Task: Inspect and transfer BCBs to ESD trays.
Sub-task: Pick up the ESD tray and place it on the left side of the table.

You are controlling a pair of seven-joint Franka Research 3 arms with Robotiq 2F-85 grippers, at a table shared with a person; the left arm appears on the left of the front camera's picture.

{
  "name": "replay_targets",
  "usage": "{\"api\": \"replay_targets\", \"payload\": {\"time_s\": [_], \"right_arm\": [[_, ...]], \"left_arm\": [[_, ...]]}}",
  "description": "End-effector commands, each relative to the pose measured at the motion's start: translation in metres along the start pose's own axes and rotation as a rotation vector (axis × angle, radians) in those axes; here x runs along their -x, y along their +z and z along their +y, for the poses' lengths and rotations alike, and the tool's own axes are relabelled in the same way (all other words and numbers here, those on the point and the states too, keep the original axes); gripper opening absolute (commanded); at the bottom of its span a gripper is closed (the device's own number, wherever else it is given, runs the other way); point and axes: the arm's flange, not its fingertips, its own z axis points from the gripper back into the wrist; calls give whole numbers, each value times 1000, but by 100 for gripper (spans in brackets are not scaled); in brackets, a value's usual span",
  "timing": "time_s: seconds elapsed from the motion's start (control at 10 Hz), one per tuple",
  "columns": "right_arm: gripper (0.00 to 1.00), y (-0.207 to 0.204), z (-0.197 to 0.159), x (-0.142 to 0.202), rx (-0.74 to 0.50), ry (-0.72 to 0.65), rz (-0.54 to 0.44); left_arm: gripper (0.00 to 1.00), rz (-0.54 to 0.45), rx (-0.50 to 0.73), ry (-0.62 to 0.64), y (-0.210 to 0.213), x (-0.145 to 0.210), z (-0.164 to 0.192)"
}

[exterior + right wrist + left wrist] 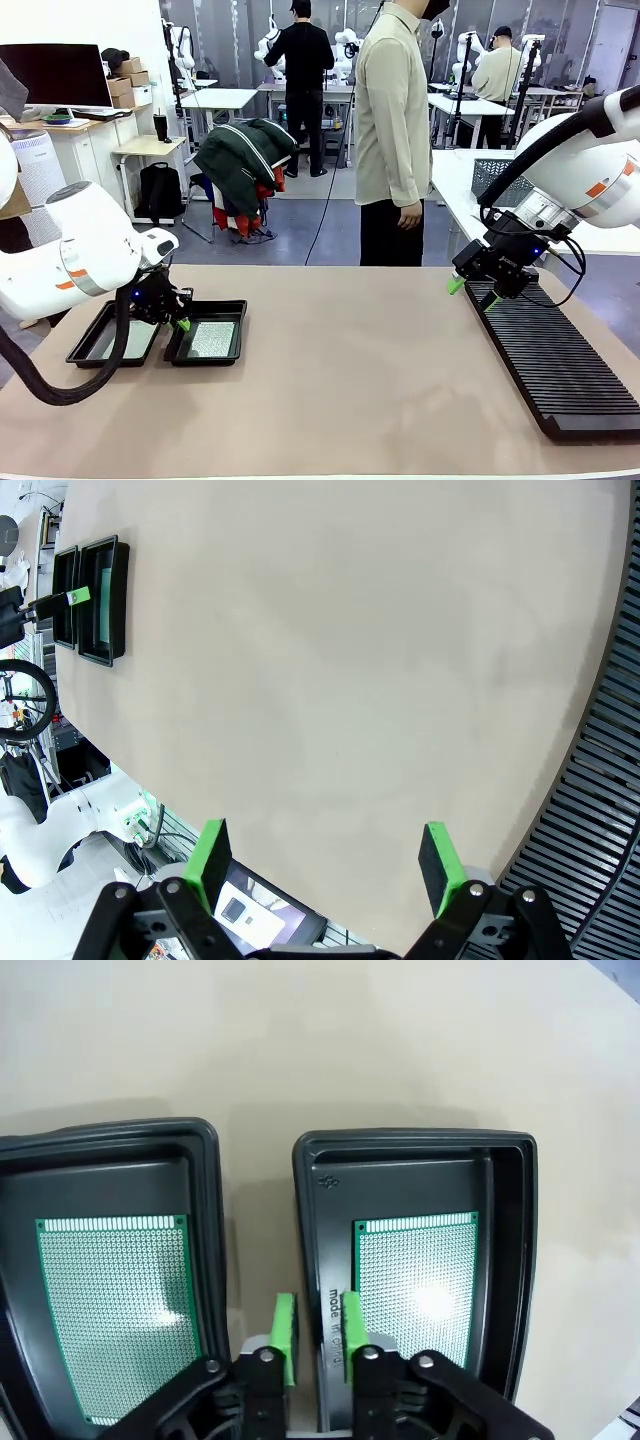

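We see two black trays side by side on the desk, the left tray (pixel 110 1160) and the right tray (pixel 420 1150), rims nearly touching. A green board (pixel 115 1310) lies flat in the left tray; a second board (pixel 420 1280) lies flat in the right tray. Left gripper (pixel 318 1325) sits low at the right tray, jaws slightly apart, straddling that tray's wall nearest the left tray, not clamped on it. Well away from the trays, right gripper (pixel 470 293) hangs over the far end of a long ribbed rack (pixel 560 360), jaws wide apart, holding nothing
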Motion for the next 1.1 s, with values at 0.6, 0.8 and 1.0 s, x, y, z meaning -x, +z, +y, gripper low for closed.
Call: {"api": "replay_targets", "payload": {"time_s": [0.6, 0.8, 1.0], "right_arm": [[100, -1, 1, -1, 26, -21, -7], [100, -1, 1, -1, 26, -21, -7], [100, -1, 1, -1, 26, -21, -7]], "left_arm": [[100, -45, -242, -52, 71, 4, -44], [100, 5, -261, -68, 100, 9, -50], [100, 33, -266, -67, 121, 16, -58]]}}
